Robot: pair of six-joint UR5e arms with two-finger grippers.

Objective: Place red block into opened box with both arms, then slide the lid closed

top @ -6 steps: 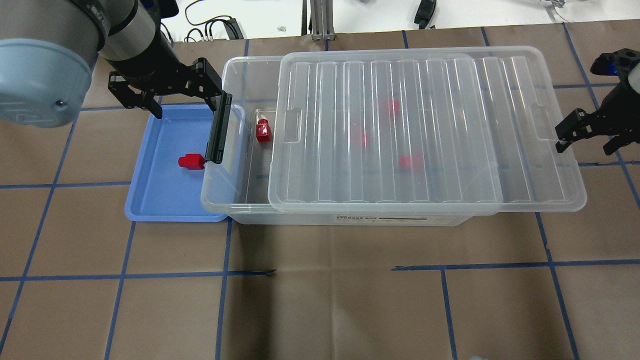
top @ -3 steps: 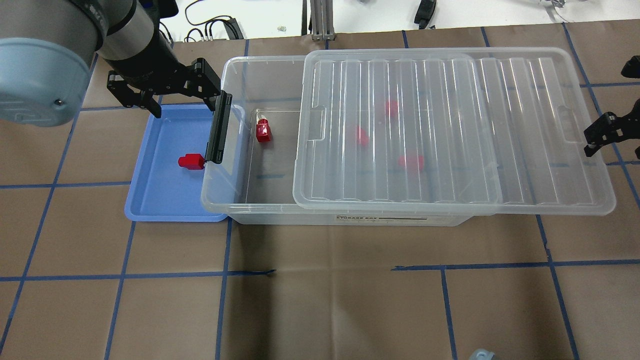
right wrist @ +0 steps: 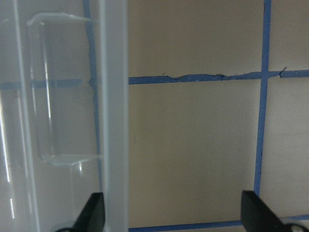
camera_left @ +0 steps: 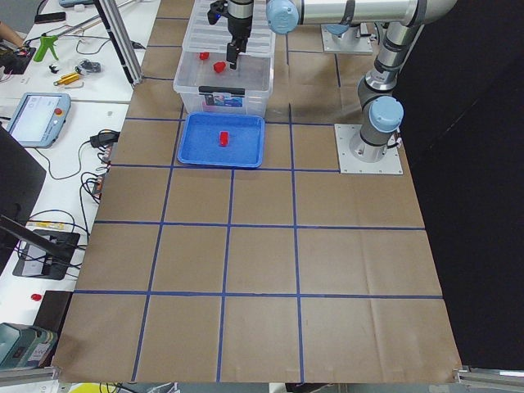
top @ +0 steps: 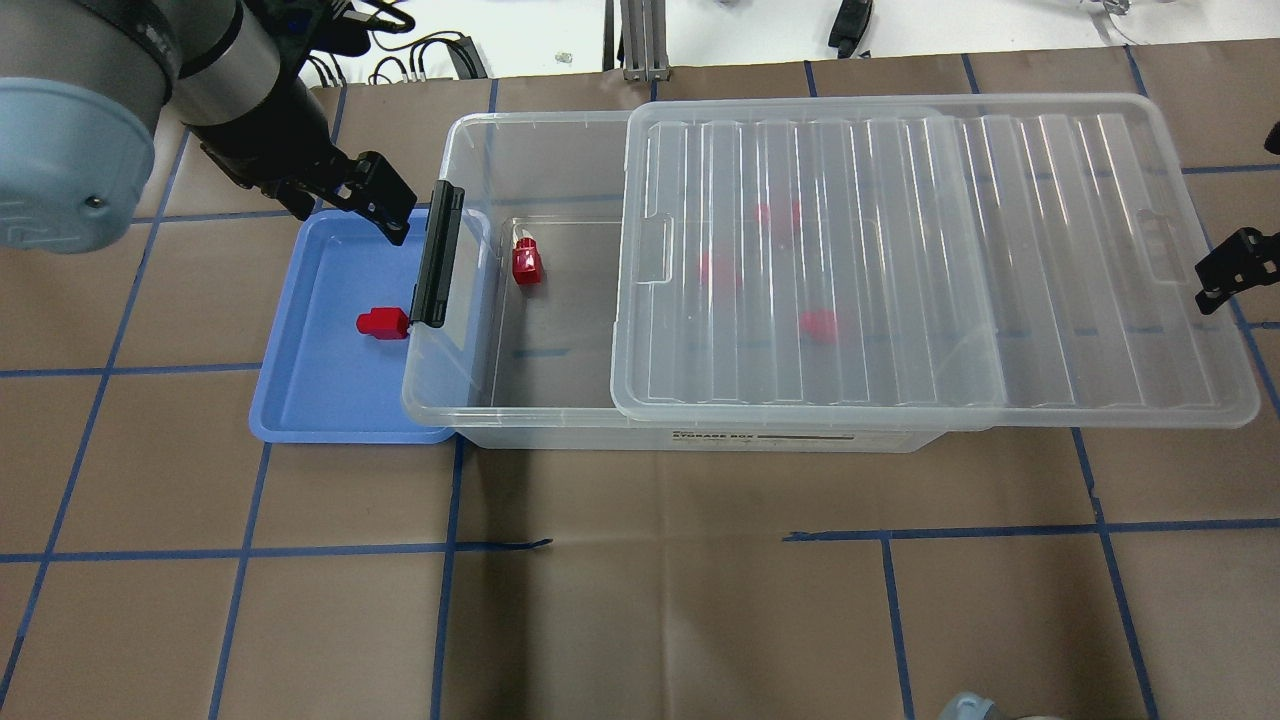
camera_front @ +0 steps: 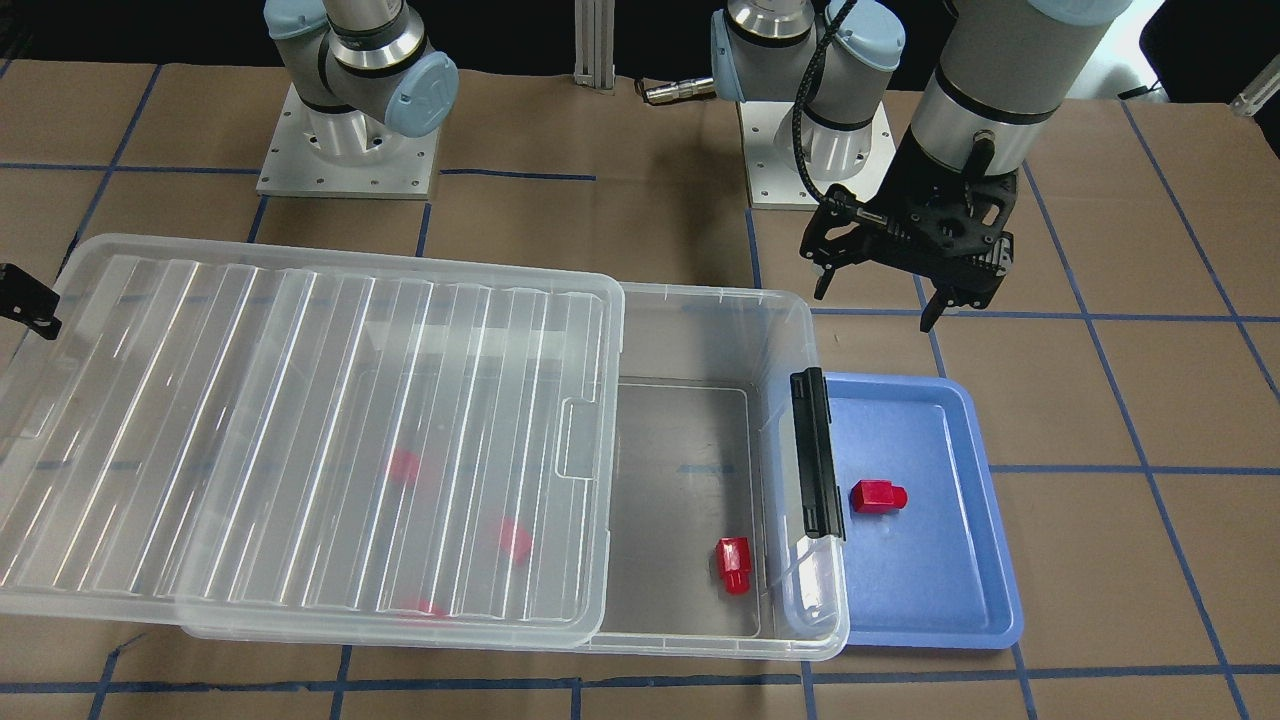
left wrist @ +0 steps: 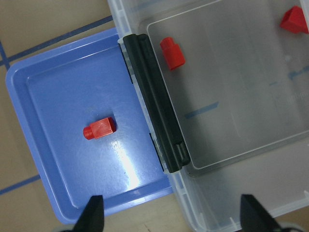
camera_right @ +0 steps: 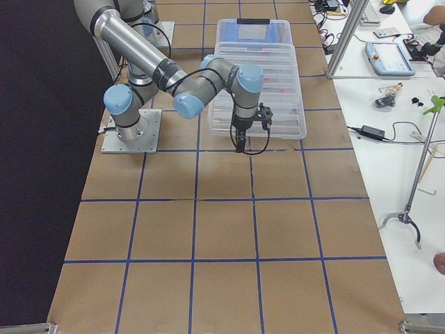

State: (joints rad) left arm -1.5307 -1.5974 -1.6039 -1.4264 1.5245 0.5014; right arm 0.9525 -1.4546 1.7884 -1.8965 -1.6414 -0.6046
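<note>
Left pincer (left wrist: 173,212), the nearer one, open and empty; red block (left wrist: 99,129) in blue tray (left wrist: 48,159) below it, offset toward one finger, long axis along finger line.

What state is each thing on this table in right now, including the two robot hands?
box: open at its latch end
lid: slid partway off, overhanging the opposite end
loose red block: lying on the blue tray, unheld
boxed red block: lying in the uncovered part
left hand: open, empty, raised
right hand: open, at the lid's edge
</note>
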